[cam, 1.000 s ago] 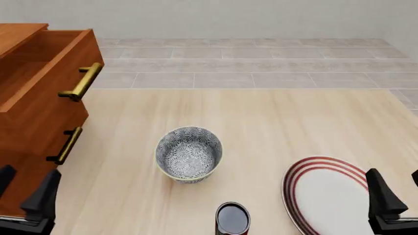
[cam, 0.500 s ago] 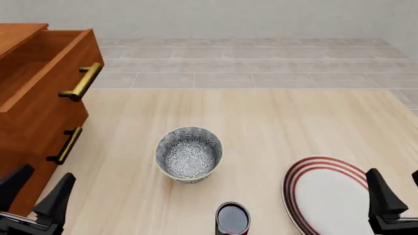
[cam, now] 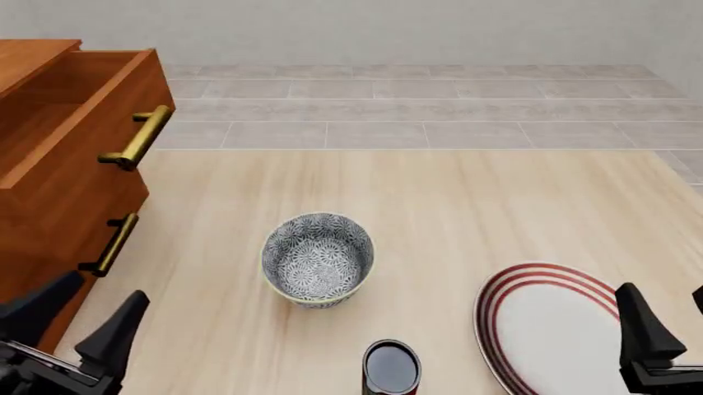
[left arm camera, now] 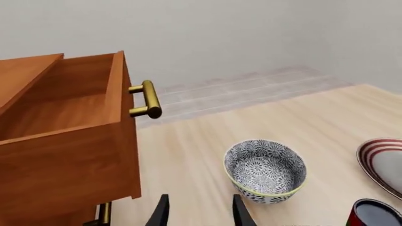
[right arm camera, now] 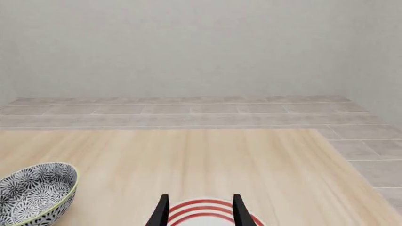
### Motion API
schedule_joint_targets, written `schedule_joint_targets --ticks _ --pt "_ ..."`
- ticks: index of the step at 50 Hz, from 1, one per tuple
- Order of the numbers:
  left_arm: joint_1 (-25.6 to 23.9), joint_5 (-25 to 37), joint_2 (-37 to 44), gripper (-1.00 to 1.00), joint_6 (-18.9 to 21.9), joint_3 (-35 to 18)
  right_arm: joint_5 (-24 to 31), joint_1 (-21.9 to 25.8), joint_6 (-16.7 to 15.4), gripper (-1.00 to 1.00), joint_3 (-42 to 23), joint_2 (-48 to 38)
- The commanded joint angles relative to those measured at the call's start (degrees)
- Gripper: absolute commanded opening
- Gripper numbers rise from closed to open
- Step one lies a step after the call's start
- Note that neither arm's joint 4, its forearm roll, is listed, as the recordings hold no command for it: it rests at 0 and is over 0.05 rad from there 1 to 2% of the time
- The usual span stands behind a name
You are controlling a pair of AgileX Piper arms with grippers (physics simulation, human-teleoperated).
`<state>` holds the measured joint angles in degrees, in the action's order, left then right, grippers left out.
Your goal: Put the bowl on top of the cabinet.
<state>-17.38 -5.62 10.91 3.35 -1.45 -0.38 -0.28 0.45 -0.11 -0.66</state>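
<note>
Now, on the left of the pale wooden table (cam: pixel 462 206): the cabinet (cam: pixel 49 206), big and reddish-brown, top drawer pulled out, brass handles (cam: pixel 137 137) facing the table's middle. Next in size, the red-ringed white plate (cam: pixel 549 329), flat on the near right of the table. Then the bowl (cam: pixel 318 259), grey-and-white floral, upright near the table's centre, well apart from the cabinet and not on top of it. Just nearer the camera than the bowl, a small dark can (cam: pixel 391 368). Down at the near left, the left gripper (cam: pixel 86 321), fingers spread apart and empty, beside the cabinet's lower front; bowl ahead of it and off to its right, untouched. At the near right edge, the right gripper (right arm camera: pixel 198 207), fingers likewise parted with nothing between them, hovering over the plate, bowl well off to its left.
</note>
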Motion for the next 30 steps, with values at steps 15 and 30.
schedule_joint_targets --ticks 15,30 --pt "-5.5 -11.5 14.2 1.0 1.4 -1.0 0.0 0.4 -0.7 1.0 -0.1 0.1" --pt "-10.2 -20.4 23.8 1.0 0.9 -2.0 0.1 0.4 -0.5 1.0 -0.2 -0.2"
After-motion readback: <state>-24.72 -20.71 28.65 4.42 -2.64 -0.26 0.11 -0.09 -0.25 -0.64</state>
